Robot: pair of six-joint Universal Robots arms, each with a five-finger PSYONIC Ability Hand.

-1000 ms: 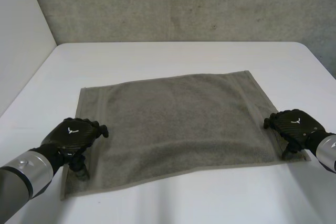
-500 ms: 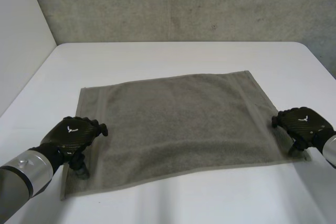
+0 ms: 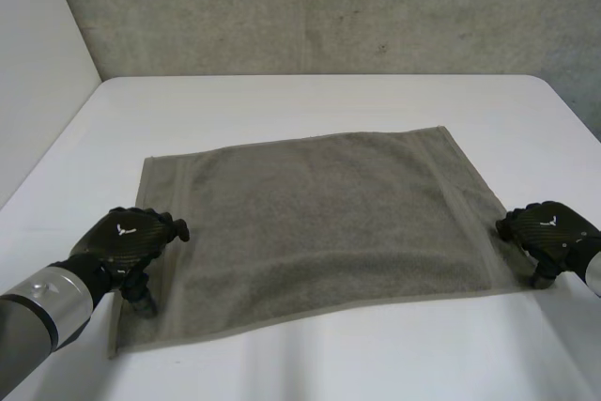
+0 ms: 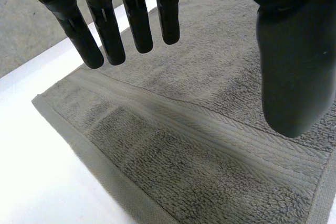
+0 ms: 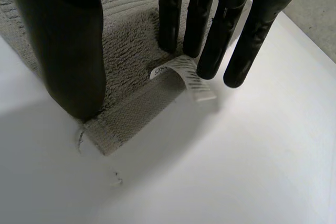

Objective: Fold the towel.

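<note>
At towel (image 3: 319,218) corners — straight-fingered robot hands (image 3: 131,237) (image 3: 554,232)

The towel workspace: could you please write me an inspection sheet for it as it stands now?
Surface: white table, bare around the cloth.
Job's things: grey towel spread flat, unfolded; a white label curls up at its near right corner.
Clutter: nothing seen.
Hands: left hand over the towel's left edge, close to the near corner, fingers straight, holding nothing; right hand at the near right corner, fingers straight, fingertips by the label.
Cables: nothing seen.
Surroundings: grey concrete wall behind the table, pale panel at its left side.
</note>
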